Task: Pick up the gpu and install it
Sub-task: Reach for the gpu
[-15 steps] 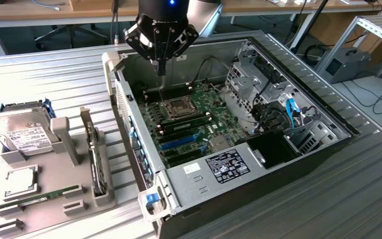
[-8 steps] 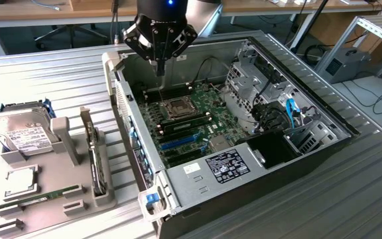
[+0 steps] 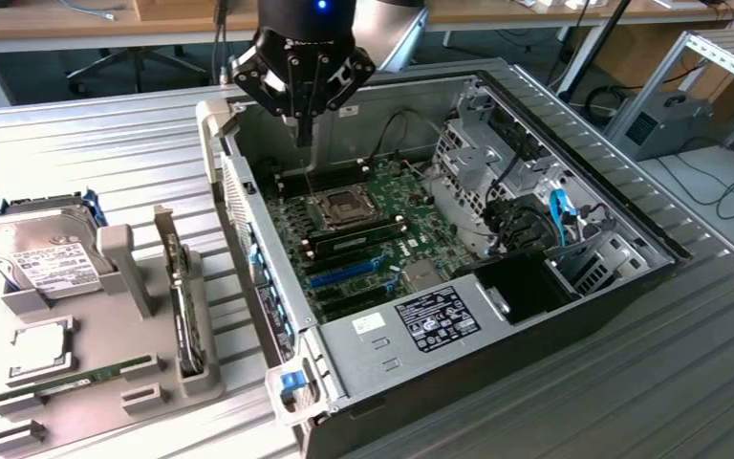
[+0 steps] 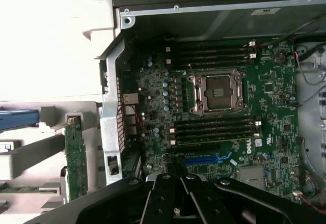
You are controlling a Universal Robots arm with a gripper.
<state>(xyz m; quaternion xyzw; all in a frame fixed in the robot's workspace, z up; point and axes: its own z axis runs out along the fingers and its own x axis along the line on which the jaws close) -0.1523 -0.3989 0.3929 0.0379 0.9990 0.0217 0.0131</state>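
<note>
Off to the left the gpu (image 3: pixel 187 314) stands in its grey rack (image 3: pixel 110 394); the clenched, empty hand (image 3: pixel 301 140) could clip the motherboard (image 3: pixel 399 208) below it.

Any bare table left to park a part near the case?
Free: ribbed tabletop beyond the parts holder, at the exterior view's left of the PC case; also past the case at that view's lower right. Crowded: holder, packed with hard drive and gpu.
</note>
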